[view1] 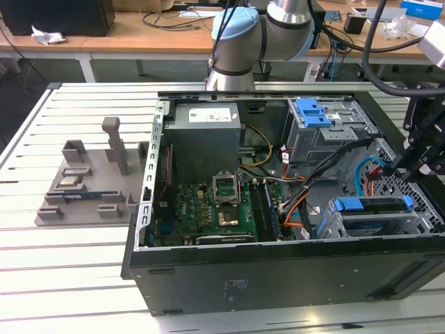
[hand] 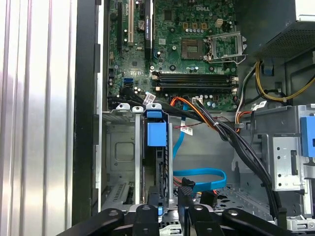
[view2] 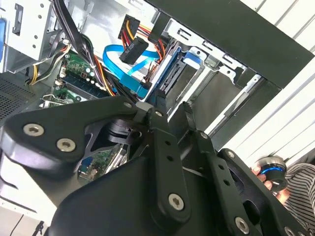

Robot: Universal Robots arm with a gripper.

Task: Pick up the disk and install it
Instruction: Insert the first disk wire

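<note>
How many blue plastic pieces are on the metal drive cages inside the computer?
2. One blue latch sits atop the upper cage. The other frames the disk in the lower cage at the exterior view's right. More might hide behind the cables.

Location type: robotics laboratory.

Evidence:
- A jointed industrial robot arm (view1: 240,42) stands at the far edge of a slatted metal counter (view1: 69,278). Its black pincer (hand: 169,195) appears in the first wrist view.
- An opened desktop computer case (view1: 278,278) lies on the counter with its motherboard (view1: 208,216) and wiring exposed.
- A grey moulded parts fixture (view1: 90,188) sits just beside the case.
- Behind the counter, wooden desks (view1: 139,38) carry loose cables (view1: 167,15) and a blue box (view1: 421,8).
</note>
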